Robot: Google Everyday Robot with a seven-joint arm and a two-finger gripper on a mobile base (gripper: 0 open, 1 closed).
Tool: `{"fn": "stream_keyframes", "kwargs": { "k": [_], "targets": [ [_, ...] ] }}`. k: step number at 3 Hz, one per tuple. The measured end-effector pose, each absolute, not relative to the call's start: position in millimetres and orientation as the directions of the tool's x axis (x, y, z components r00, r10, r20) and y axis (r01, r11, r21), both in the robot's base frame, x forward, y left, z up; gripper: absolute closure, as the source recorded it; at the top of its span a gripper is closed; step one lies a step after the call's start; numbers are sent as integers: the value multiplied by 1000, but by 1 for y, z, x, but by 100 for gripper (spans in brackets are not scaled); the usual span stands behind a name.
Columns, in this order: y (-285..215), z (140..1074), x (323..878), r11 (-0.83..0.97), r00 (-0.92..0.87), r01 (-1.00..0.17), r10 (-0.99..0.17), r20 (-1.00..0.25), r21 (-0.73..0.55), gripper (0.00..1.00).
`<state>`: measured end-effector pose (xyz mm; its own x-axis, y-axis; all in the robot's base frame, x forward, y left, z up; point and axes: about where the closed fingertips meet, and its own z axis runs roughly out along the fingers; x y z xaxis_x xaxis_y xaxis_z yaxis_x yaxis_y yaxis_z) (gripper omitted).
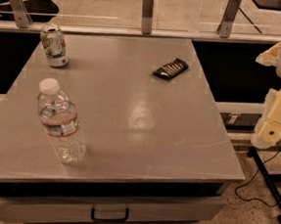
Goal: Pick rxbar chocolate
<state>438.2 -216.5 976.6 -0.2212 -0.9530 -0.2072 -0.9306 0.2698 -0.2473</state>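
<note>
Spotted rxbar chocolate (171,68) lying flat, far right on table (145,119) | found gripper (275,121) off right edge, well apart, fully open | judged light, slick, crinkly; best pinched across narrow width

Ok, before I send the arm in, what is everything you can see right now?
rxbar chocolate: one, black wrapper with white lettering, lying flat on the table's far right.
water bottle: one, clear with a white cap, upright at near left.
can: one, green and white, upright at the far left corner.
table: one, grey top, centre of view.
drawer handle: one, black, on the drawer front under the table top.
posts: three, metal, along the glass railing behind the table.
gripper: one, pale yellow, at the right edge, off the table and away from the bar.
</note>
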Motion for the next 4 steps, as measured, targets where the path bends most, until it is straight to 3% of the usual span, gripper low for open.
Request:
{"fn": "stream_keyframes", "kwargs": {
  "k": [2,4],
  "targets": [
    [-214,975,446,270,-211,-929,-949,-236,-253,0],
    [-155,946,551,242,-105,-925,-904,-414,-294,0]
  ]
}}
